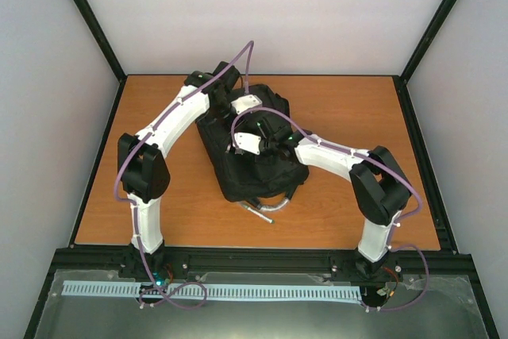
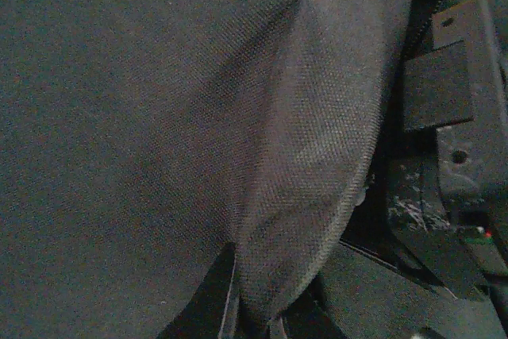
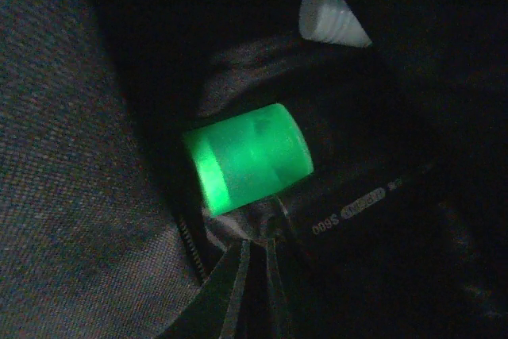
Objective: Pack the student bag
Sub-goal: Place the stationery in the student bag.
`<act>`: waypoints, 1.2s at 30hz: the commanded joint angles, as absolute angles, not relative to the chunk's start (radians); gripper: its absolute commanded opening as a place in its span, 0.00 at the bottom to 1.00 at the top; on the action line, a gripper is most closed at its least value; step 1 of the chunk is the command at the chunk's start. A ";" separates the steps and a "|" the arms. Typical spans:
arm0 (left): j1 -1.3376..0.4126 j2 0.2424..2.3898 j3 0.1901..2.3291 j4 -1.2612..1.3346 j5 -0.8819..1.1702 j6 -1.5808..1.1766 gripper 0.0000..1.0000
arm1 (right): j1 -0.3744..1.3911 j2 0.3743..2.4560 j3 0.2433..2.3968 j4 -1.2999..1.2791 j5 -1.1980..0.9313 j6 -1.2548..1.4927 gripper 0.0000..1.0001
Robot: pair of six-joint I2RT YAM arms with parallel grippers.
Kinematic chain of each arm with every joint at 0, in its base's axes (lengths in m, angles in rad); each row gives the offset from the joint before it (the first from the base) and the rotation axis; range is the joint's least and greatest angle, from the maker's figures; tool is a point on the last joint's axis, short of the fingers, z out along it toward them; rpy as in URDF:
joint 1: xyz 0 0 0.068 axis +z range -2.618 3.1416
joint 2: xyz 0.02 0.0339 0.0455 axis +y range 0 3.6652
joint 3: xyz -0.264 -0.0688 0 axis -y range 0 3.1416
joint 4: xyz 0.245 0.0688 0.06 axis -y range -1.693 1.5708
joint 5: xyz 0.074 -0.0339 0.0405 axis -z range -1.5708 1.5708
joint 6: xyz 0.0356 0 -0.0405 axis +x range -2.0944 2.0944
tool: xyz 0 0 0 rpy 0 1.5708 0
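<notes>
Left gripper (image 2: 255,311) is clamped on a fold of woven black fabric of the student bag (image 1: 248,180), a large black soft fabric backpack. The cloth runs down between the two fingers and is pinched there. Right gripper (image 3: 254,263) is inside the bag's opening with its fingers pressed almost together; nothing is visible between them.

Location: the bag lies flat near the middle of the brown wooden worktop (image 1: 357,117), somewhat closer to the far edge than the near edge and well apart from all four corners. Its grey-silver loop handle (image 1: 267,209) lies at the end facing the near edge.

Step in hand (judgement): placing items in the compartment while the left arm holds the opening up.
- Apply upward tension on the pinched fold so the mouth does not collapse onto the right arm.
- Withdraw the right gripper along its line of entry, clear of the zipper teeth (image 3: 187,245), so it does not snag the lining or drag contents out.

Contents of the compartment, from the right wrist view:
- a flat black item with small pale printed lettering (image 3: 357,204);
- a translucent green plastic cylinder (image 3: 250,156), on its side against that item, just beyond the fingertips;
- a small white ribbed piece (image 3: 329,17), deeper in, apart from the cylinder; its identity cannot be determined.

The interior is dark, so other contents cannot be ruled out.
</notes>
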State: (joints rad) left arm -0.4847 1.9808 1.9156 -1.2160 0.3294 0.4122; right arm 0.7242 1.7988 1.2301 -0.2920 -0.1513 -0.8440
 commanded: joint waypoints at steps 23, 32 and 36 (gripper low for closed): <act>-0.496 1.976 1.983 -1.228 0.392 0.400 0.04 | 0.741 1.629 1.146 -0.370 -0.245 -0.741 0.24; -0.496 2.055 2.070 -1.203 0.393 0.356 0.04 | 0.731 1.561 1.144 -0.469 -0.312 -0.680 0.25; -0.497 2.094 2.124 -1.194 0.398 0.339 0.04 | 0.719 1.529 1.150 -0.524 -0.349 -0.680 0.26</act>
State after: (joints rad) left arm -0.4862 2.0624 2.0262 -1.2369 0.3489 0.3798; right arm 0.7319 1.5814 1.1507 -0.4580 -0.2897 -0.7013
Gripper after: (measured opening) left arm 0.063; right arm 0.255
